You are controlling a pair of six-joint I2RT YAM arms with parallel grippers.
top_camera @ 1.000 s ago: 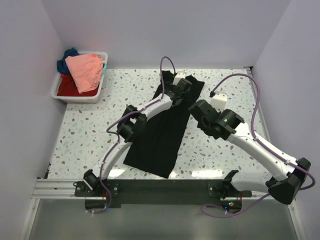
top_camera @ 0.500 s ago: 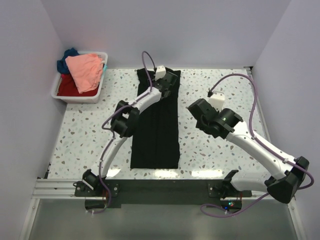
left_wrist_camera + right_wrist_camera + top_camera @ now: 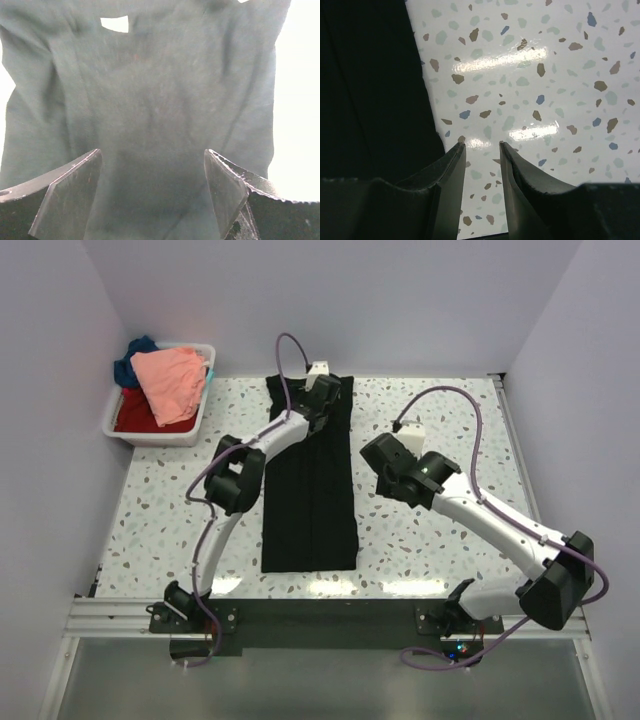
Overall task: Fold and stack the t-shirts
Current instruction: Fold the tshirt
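Four t-shirts are counted: black (image 3: 310, 502), salmon-pink (image 3: 170, 380), red (image 3: 135, 416), dark blue (image 3: 130, 356). One bin (image 3: 158, 439) and two arms (image 3: 283, 430) are seen.

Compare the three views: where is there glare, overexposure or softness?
Left wrist: the black cloth t-shirt looks grey-green and soft, the speckled table beside it blown white. Right wrist: glare streaks on that table. Top external: sharp, faint glare along the near edge.

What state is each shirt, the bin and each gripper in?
white bin, holding three shirts
black t-shirt, folded lengthwise into a strip, lying flat
salmon-pink t-shirt, crumpled, topmost in the bin
red t-shirt, unfolded, under the salmon-pink one
dark blue t-shirt, bunched at the bin's back corner
left gripper, open, empty, over the black t-shirt's far end
right gripper, partly open, empty
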